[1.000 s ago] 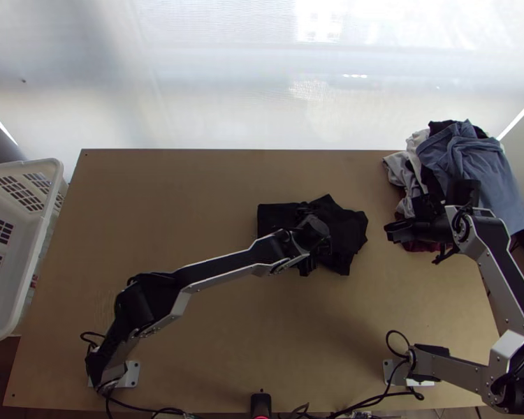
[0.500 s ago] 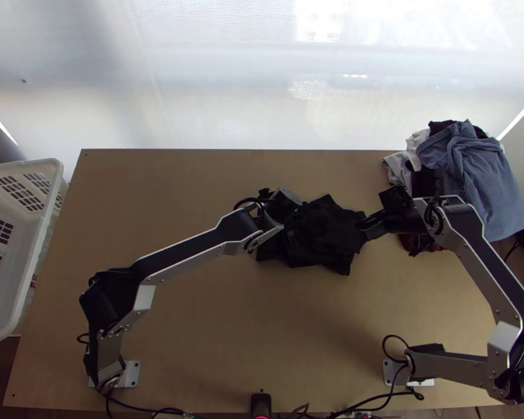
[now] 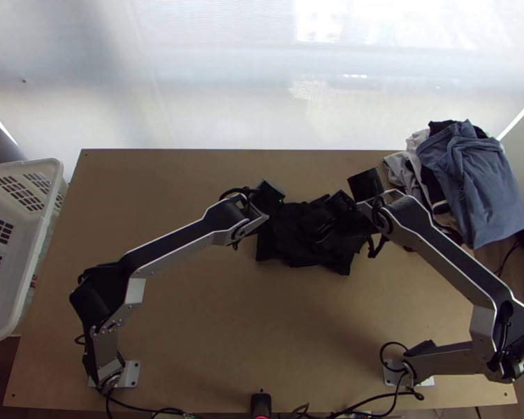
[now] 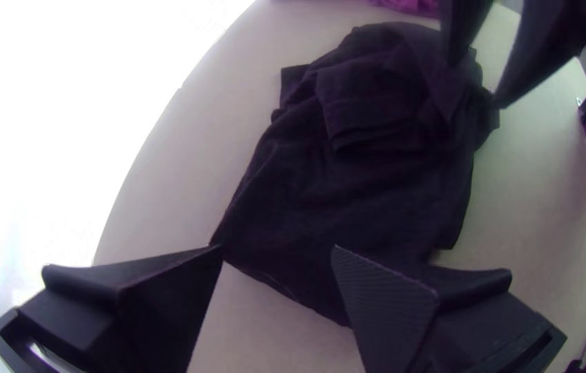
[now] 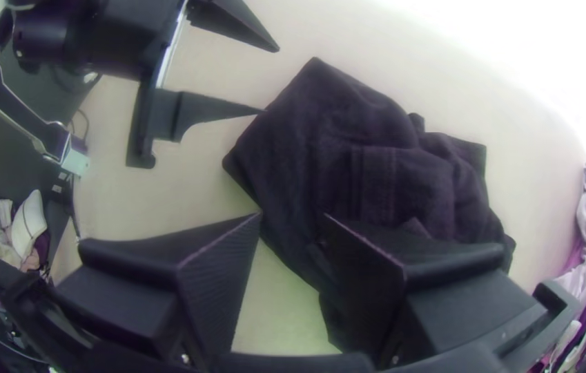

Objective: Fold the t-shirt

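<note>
The black t-shirt [image 3: 288,250] lies on the wooden table [image 3: 192,335], in a flat, messy bundle. Some parts are folded over on top, with wrinkles and corners poking out.

The left gripper [image 3: 268,196] is at the shirt's left end, on the far side. In the left wrist view, its jaws are wide apart and nothing is pinched. One tip is right at the shirt's edge, and the other is above the dark cloth. A bit of the shirt shows in the gap between them, and so does some bare table.

The right gripper [image 3: 326,225] is over the shirt, more to the right. In the right wrist view, its jaws are wide apart too — no cloth is squeezed. One finger is above the shirt, and the other tip is close to its edge. The middle of the shirt, with its folded-over part, is just past the tips. I can't tell if either gripper touches the cloth.

A big pile of clothes [image 3: 471,181] sits at the table's far right corner — blue on top. A white basket [image 3: 33,244] is beside the table's left side.
</note>
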Action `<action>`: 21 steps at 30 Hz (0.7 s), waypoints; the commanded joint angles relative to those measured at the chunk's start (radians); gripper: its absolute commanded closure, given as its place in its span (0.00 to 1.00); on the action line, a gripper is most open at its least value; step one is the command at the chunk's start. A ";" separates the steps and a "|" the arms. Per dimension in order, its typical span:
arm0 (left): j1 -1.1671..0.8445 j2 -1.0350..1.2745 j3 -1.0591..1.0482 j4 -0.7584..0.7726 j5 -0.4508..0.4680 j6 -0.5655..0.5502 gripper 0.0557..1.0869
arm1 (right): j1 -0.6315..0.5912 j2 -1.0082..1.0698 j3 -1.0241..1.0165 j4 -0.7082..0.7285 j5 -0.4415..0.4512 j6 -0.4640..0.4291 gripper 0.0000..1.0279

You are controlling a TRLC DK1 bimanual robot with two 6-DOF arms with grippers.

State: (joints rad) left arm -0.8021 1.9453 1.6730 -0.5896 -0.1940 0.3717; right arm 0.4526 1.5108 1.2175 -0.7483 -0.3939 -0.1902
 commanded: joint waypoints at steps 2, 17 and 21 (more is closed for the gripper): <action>0.037 0.021 -0.012 0.001 0.082 -0.054 0.56 | 0.069 0.063 -0.004 0.023 -0.054 0.015 0.66; 0.050 0.116 0.019 0.076 0.252 -0.136 0.96 | 0.046 0.201 -0.075 0.210 -0.091 0.001 0.97; 0.034 0.173 0.037 0.076 0.274 -0.142 0.96 | 0.031 0.236 -0.090 0.239 -0.091 -0.006 0.97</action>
State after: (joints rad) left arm -0.7570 2.0472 1.6848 -0.5217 0.0307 0.2562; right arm 0.5034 1.6855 1.1614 -0.5751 -0.4801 -0.1841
